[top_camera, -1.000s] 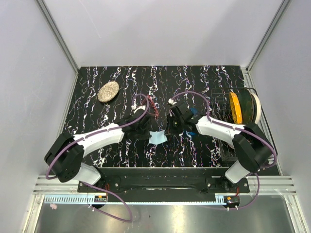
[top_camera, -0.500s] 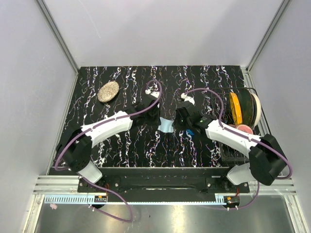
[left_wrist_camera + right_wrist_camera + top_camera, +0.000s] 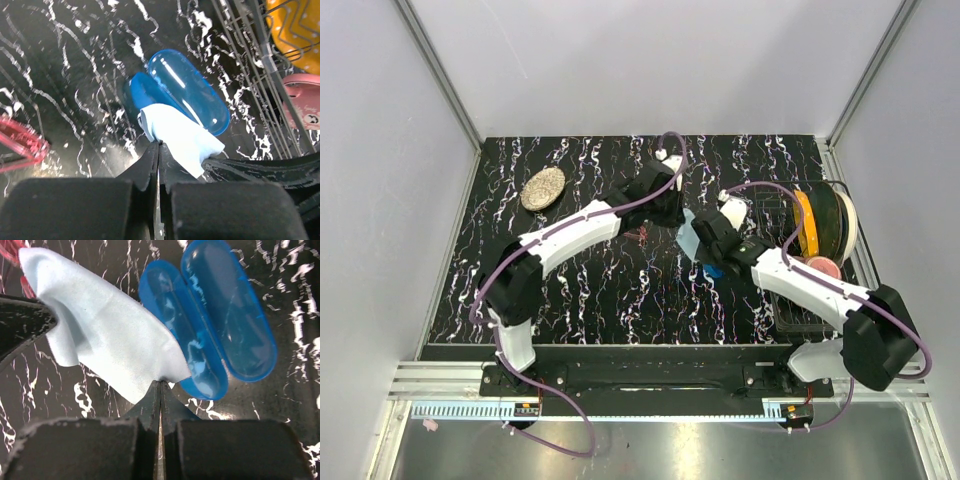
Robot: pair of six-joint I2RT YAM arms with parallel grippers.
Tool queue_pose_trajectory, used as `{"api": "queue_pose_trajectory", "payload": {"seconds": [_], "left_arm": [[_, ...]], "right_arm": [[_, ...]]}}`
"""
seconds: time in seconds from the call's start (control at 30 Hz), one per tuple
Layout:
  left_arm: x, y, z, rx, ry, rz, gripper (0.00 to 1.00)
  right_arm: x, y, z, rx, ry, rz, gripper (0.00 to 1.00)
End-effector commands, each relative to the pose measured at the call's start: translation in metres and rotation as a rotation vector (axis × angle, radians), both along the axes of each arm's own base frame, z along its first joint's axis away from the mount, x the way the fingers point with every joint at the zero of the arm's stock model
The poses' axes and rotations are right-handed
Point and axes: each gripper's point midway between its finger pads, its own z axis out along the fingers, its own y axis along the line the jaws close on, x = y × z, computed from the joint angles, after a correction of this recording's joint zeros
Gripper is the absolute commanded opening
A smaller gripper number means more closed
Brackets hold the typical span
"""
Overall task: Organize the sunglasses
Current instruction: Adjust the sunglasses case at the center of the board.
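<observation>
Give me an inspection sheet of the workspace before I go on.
Surface: black table with white marbling.
Job's things: sunglasses lie on the table, outside the case.
Clutter: blue case lying open; cloth; oval pad; rack holding an orange disc and a pink item.
Grippers: left gripper and right gripper each shut on the cloth, by the case.
Cables: purple cables along both arms; no snag seen.
Surroundings: white walls; otherwise nothing seen.

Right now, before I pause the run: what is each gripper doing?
Left gripper: shut on the light blue cloth.
Right gripper: shut on the same cloth.
</observation>
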Motion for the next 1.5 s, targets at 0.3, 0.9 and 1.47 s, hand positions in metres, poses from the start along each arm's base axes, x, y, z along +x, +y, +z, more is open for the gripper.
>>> {"api": "queue_pose_trajectory", "payload": {"seconds": [0.3, 0.9, 1.47], "left_arm": [[0.021, -0.072, 0.019, -0.178, -0.074, -0.214, 0.0], [0.042, -0.083, -0.033, -0.109, -0.049, -0.206, 0.0], [0.03, -0.056, -0.087, 0.019, 0.054, -0.151, 0.0]], "right_arm": [[0.017, -0.048, 0.026, -0.047, -0.108, -0.239, 0.0], [0.031, -0.048, 0.0, -0.113, -0.048, -0.274, 0.0], [0.029, -0.024, -0.032, -0.093, 0.05, -0.155, 0.0]]}}
